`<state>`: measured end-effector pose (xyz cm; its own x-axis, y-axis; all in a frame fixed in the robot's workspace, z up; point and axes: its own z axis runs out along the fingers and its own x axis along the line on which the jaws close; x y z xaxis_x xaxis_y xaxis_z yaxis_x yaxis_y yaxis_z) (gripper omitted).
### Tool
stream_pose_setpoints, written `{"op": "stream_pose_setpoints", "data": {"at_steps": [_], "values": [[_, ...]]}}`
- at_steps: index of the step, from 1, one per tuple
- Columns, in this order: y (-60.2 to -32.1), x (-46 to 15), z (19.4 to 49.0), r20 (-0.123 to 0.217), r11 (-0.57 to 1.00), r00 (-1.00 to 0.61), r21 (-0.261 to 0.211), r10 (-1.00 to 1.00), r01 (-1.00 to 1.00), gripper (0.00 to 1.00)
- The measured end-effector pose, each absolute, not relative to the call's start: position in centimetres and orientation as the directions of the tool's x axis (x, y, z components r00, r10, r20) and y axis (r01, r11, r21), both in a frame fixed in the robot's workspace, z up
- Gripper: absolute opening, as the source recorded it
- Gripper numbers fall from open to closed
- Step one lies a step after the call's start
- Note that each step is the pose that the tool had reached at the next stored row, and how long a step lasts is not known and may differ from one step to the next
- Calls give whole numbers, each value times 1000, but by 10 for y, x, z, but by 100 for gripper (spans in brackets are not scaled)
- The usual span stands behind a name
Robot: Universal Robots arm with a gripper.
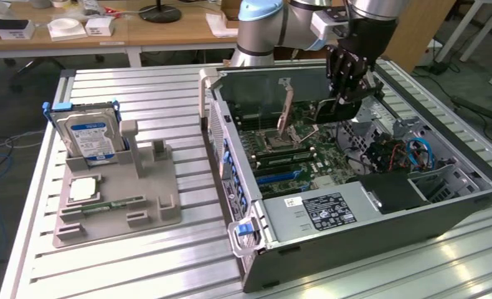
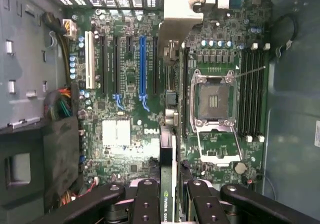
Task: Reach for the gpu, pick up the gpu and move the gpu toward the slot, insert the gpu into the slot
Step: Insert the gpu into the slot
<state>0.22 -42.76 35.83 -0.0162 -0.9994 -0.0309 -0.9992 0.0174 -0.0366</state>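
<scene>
The black pincer (image 2: 170,185), part-closed, grips by its upper edge the thin green-and-black gpu card (image 2: 167,198), which hangs edge-on over the open grey computer case (image 1: 354,230), above the green motherboard (image 2: 125,134) and near its long blue slot (image 2: 142,64).

Ribbed aluminium bench (image 1: 113,268) catching glare at 5 o'clock, wooden desk (image 1: 146,34) at 11 o'clock carrying white boxes (image 1: 67,28) and a black round stand base (image 1: 160,14), wooden panel (image 1: 420,34) at 1 o'clock, dark floor (image 1: 5,99) with loose cables (image 1: 5,146) at 9 o'clock
</scene>
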Motion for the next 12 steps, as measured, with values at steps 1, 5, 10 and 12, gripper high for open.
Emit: {"op": "stream_pose_setpoints", "data": {"at_steps": [1, 5, 10, 12], "values": [[-428, 1, 357, -31, 21, -19, -37, -999, -999, 25], [-428, 1, 353, -31, 42, -41, -37, -999, -998, 25], [-429, -1, 348, -30, 71, -70, -37, -997, -997, 25], [-429, -2, 346, -30, 74, -73, -36, -997, -997, 25]]}}
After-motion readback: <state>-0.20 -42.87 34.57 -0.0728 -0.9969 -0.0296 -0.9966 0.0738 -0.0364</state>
